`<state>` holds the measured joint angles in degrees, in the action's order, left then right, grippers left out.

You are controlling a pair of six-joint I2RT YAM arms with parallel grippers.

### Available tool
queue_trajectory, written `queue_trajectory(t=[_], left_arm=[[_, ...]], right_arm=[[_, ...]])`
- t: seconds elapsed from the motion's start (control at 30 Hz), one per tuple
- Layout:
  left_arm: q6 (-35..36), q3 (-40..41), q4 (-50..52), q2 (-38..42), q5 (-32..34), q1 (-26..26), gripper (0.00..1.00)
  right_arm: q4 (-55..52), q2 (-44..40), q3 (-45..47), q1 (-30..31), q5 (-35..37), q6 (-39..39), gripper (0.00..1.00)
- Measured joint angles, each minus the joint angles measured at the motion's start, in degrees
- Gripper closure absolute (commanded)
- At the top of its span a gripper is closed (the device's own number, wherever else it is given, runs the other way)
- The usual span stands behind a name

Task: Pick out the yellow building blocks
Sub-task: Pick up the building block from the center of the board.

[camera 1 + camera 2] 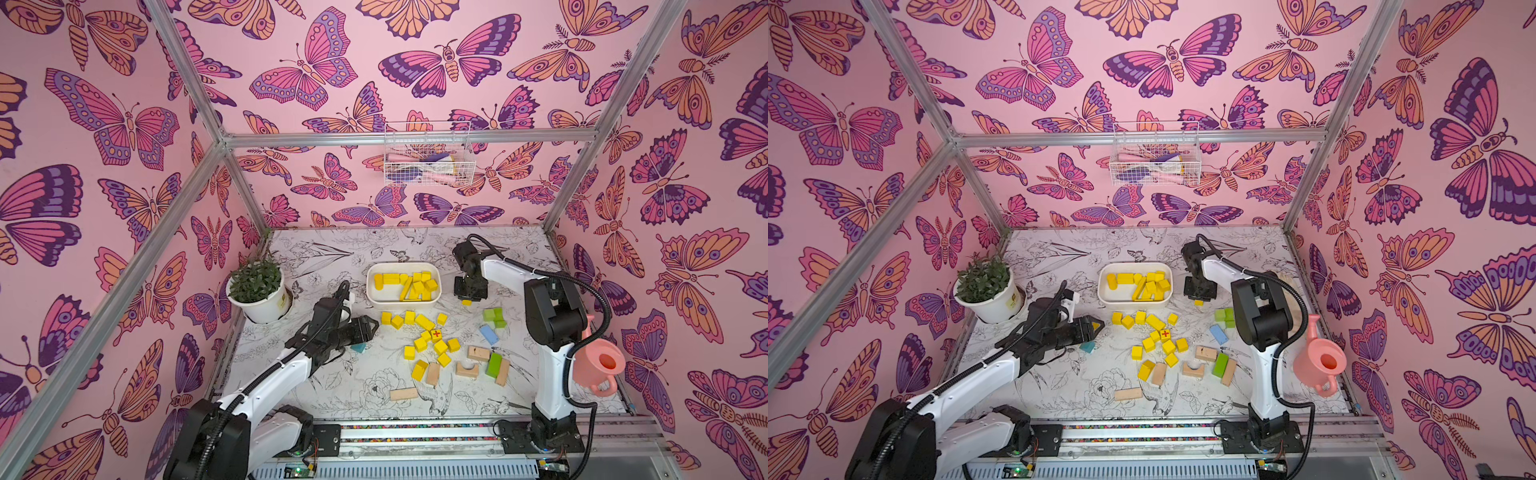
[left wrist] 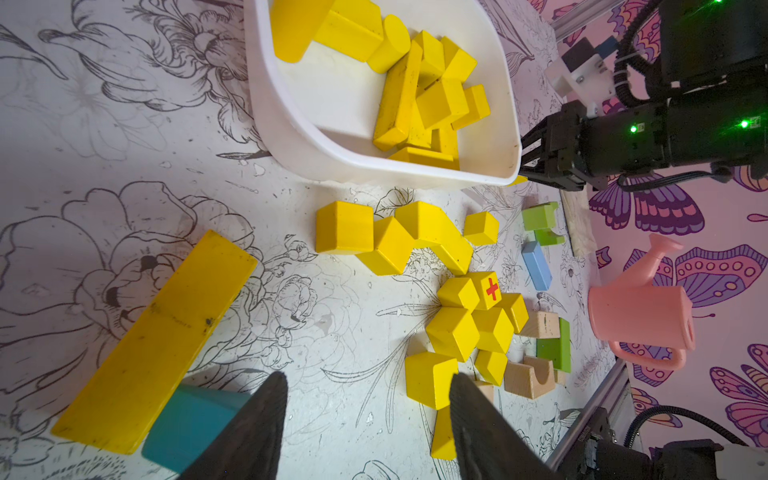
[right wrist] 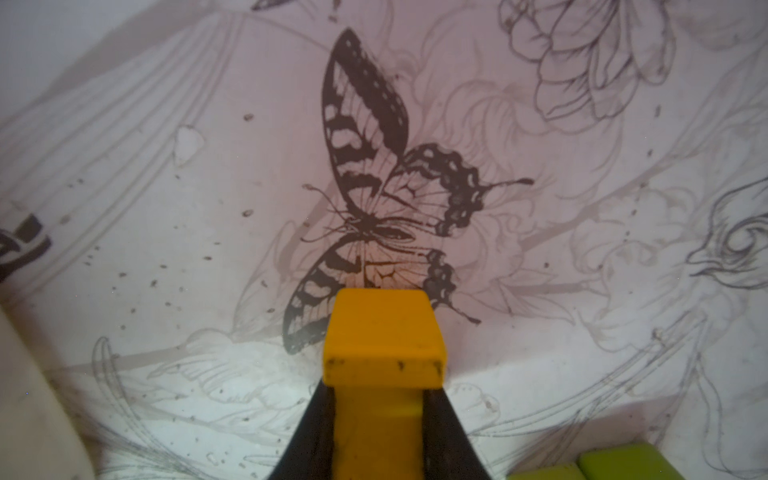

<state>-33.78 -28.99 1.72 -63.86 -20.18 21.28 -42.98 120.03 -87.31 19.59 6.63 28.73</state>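
Several yellow building blocks point(image 1: 415, 284) lie piled in a white tray point(image 1: 384, 297) mid-table. More yellow blocks point(image 1: 424, 322) are scattered in front of it, among them a cube with a red cross point(image 1: 436, 333). My right gripper point(image 1: 467, 300) points down just right of the tray and is shut on a yellow block point(image 3: 382, 328), low over the table. My left gripper point(image 2: 369, 376) hovers open and empty left of the scatter. A long yellow bar point(image 2: 153, 340) leans on a teal block point(image 2: 187, 424) beside one of its fingers.
Green blocks point(image 1: 494, 318), a blue block point(image 1: 489, 334) and tan wooden blocks point(image 1: 478, 353) lie right of the yellow scatter. A potted plant point(image 1: 257, 291) stands at the left edge and a pink watering can point(image 1: 600, 365) at the right. A wire basket point(image 1: 428, 153) hangs on the back wall.
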Motion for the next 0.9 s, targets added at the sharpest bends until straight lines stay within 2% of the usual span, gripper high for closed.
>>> queue_trajectory(t=[0.07,0.33,0.6,0.9], left_arm=[[0.0,0.0,0.0,0.0,0.0,0.0,0.37],[0.0,0.0,0.0,0.0,0.0,0.0,0.37],[0.0,0.0,0.0,0.0,0.0,0.0,0.37],[0.0,0.0,0.0,0.5,0.0,0.0,0.37]], right_arm=[[0.0,0.0,0.0,0.0,0.0,-0.1,0.89],[-0.2,-0.5,0.4,0.0,0.0,0.0,0.89],[-1.6,-6.9,0.7,0.3,-0.6,0.0,0.89],[-3.3,-8.8,-4.3,6.4,-2.1,-0.1,0.89]])
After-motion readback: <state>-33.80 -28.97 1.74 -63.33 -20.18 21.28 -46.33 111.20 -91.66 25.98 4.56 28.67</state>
